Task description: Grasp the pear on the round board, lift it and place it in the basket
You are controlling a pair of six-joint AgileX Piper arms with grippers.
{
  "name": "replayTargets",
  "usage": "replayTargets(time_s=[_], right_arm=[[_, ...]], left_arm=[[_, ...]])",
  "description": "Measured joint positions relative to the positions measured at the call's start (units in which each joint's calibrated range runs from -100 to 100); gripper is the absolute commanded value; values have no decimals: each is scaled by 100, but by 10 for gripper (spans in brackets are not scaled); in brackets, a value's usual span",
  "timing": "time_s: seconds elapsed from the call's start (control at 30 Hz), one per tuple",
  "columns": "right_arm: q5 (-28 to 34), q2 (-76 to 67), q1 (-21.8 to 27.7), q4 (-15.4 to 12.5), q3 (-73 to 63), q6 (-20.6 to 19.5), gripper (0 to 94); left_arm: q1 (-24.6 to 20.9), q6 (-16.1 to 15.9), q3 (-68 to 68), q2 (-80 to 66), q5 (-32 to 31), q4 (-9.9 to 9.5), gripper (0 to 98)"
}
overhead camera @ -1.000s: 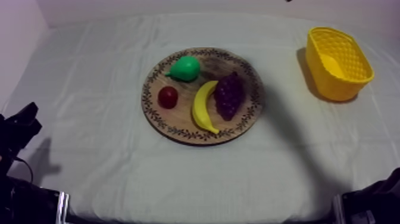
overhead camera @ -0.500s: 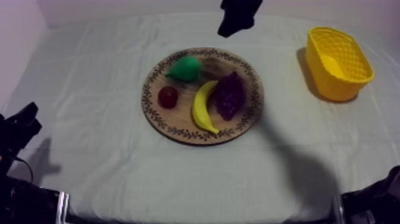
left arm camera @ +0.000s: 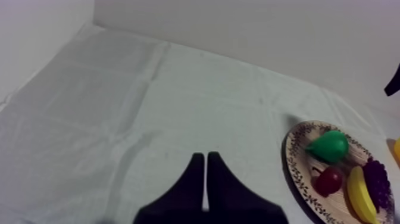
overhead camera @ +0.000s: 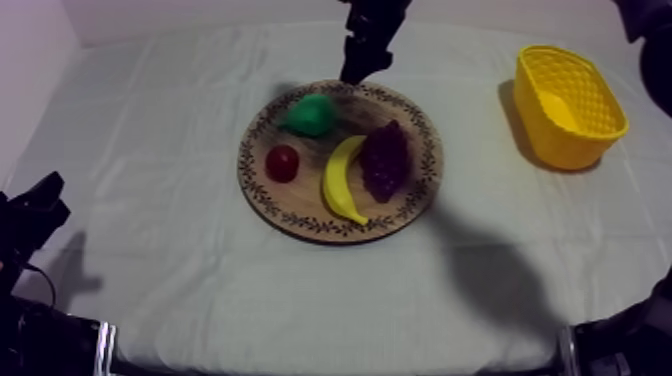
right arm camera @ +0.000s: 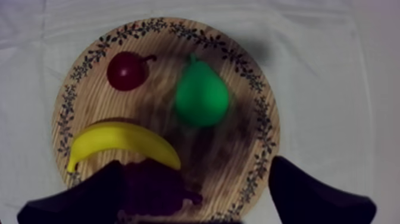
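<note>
The green pear lies on the far left part of the round wooden board. My right gripper hangs over the board's far rim, just right of the pear. In the right wrist view the pear sits ahead of the right gripper, whose fingers stand wide apart with nothing between them, so it is open. The yellow basket stands at the far right and holds nothing that I can see. My left gripper is shut, a narrow wedge over bare cloth.
Also on the board are a small red fruit, a banana and a bunch of grapes. My left arm rests at the table's near left. Open cloth separates the board from the basket.
My right arm has come into the top view from the far edge and moved left and down to the board's far rim near the pear. The fruit and left arm have not moved.
</note>
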Motion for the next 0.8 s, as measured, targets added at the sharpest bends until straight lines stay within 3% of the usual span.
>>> replayTargets(time_s=[0.8], right_arm=[[499,2885,-206,126,-3015,-366,856]], left_arm=[[0,0,0,0,0,0,1]])
